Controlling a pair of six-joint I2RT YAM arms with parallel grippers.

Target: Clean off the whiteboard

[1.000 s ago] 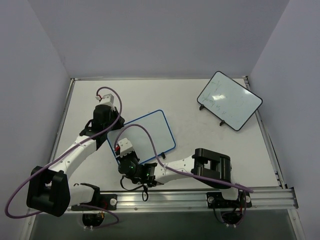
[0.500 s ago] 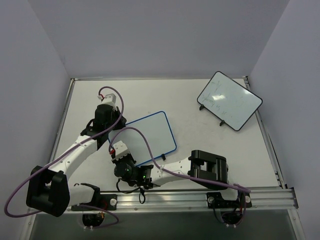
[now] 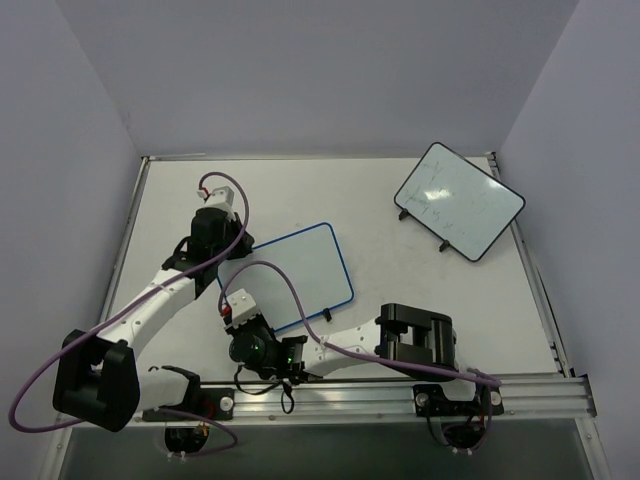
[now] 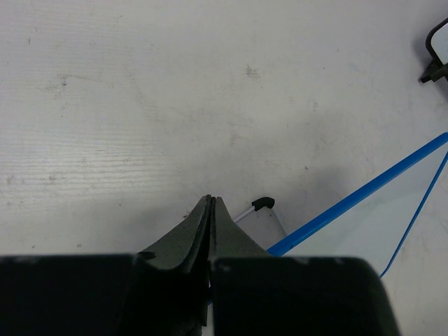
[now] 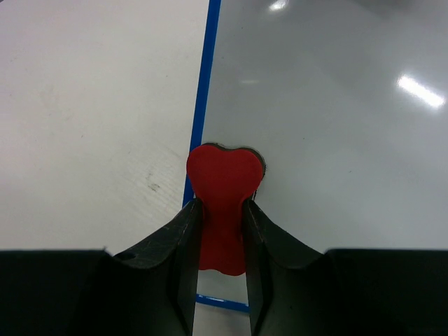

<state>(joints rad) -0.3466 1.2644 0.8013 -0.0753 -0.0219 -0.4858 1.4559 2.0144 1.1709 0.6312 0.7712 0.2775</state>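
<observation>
Whiteboard (image 3: 300, 270), a glossy white rectangle with rounded corners and a thin blue rim, lies left of centre in the overhead view on the scuffed, matte pale table (image 4: 140, 105). The right gripper (image 5: 221, 206) is clenched on a smooth red heart-shaped eraser (image 5: 224, 175) at the board's blue edge. The left gripper (image 4: 211, 210) has its tapered black fingers pressed together beside a small black foot (image 4: 263, 204).

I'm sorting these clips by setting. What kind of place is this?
Likely a robotics lab test cell: the left arm and right arm bolted to a metal rail, plain walls boxing in a white table, and just a blue-rimmed whiteboard and black-rimmed whiteboard as props.
</observation>
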